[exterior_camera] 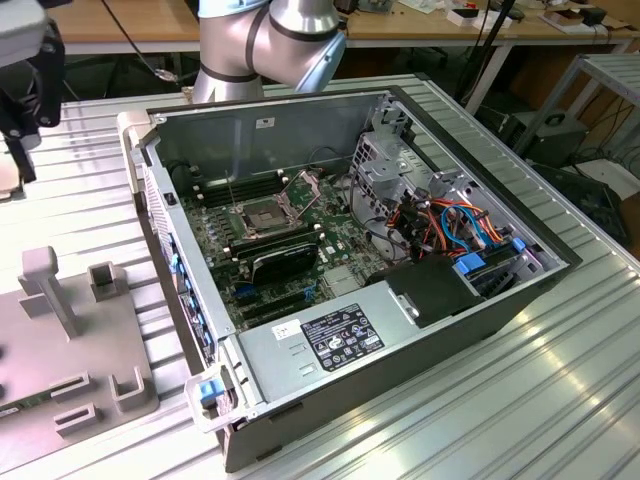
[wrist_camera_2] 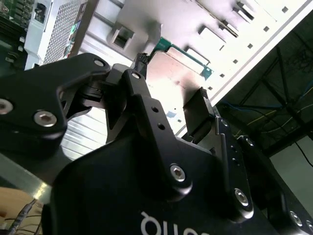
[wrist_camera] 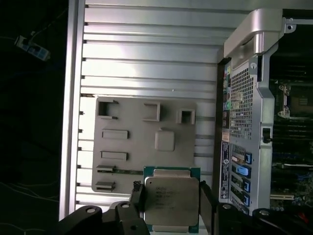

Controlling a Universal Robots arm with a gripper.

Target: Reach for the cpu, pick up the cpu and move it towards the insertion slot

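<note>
While the cpu (wrist_camera: 171, 198) is held between the two black fingers (wrist_camera: 138, 196) of the gripper (wrist_camera: 170, 203), pinched at two opposite edges, its silvery face is turned toward the camera in the first wrist view. It is seen above the grey fixture plate (wrist_camera: 127, 142), well apart from it, with the open computer case (exterior_camera: 360, 250) off toward three o'clock in that picture. A chip of this kind is judged to be light, stiff and thin, and fragile on its underside (the contact face is not shown here), so the edges are the proper place for a hold, and a firm but modest squeeze is thought sufficient. Slipping is considered possible, since the edges are narrow and smooth.

In the exterior view the insertion slot (exterior_camera: 260, 218) is found on the board at about nine o'clock from the case centre, its hinged frame plate (exterior_camera: 305, 183) raised. Open room is left directly above it, though it is hemmed by the case wall (exterior_camera: 165, 250), the drive cage (exterior_camera: 395, 165) and the black card (exterior_camera: 285, 258) just beside it
</note>
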